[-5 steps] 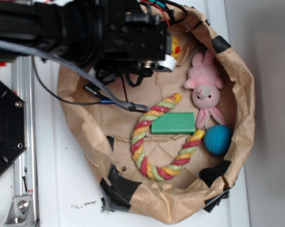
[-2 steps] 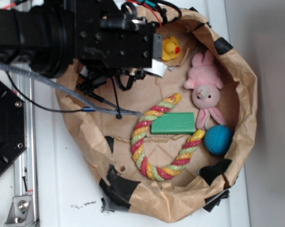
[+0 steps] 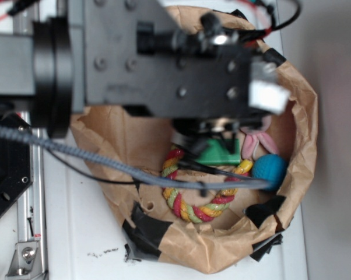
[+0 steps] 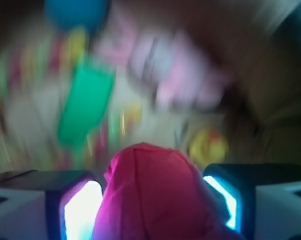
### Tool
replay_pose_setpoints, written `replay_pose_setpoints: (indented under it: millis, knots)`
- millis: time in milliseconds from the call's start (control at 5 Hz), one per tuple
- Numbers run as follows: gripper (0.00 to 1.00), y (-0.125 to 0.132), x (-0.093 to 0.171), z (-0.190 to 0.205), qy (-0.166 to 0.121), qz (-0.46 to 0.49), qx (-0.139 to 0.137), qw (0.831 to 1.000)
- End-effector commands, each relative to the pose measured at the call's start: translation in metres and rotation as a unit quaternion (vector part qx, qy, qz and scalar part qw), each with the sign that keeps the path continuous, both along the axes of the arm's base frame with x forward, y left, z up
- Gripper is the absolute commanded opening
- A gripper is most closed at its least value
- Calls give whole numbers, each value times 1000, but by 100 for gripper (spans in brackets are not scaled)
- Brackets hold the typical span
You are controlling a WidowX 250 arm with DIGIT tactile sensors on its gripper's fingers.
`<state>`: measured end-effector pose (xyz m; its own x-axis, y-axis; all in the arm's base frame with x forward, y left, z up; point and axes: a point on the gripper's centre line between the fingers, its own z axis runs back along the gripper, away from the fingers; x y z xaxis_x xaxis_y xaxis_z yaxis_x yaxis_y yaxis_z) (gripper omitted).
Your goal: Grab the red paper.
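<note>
In the wrist view the red paper [image 4: 150, 195], a wrinkly red wad, sits between my two fingers and fills the gap. My gripper [image 4: 149, 192] is shut on it, and the left pad [image 4: 80, 207] and right pad [image 4: 223, 197] press its sides. The scene beneath is blurred and looks far below. In the exterior view my arm's black body [image 3: 164, 64] looms large over the brown paper basin [image 3: 301, 122]. The gripper and the red paper are hidden under it there.
In the basin lie a red-yellow-green rope ring [image 3: 187, 207], a green block [image 3: 221, 153], a blue ball [image 3: 270, 170] and a pink bunny [image 3: 254, 143], mostly covered. A blurred yellow duck [image 4: 208, 147] shows in the wrist view. A grey cable [image 3: 105, 163] crosses the basin.
My arm has moved right and risen toward the camera, looming much larger. It now covers the duck and the bunny's head.
</note>
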<state>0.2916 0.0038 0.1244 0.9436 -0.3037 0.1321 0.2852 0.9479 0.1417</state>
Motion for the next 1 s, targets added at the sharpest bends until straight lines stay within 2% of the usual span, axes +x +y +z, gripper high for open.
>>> replay_pose_setpoints:
  millis: [0,200,400,600,800]
  knots:
    - [0,-14,15,33,-61,34,35,997]
    - [0,-8,2,32,-50,48,-34,997]
    - [0,8,-14,33,-30,74,-27,996]
    - [0,8,-16,37,-26,87,-47,995]
    - [0,6,-15,34,-17,93,-56,994]
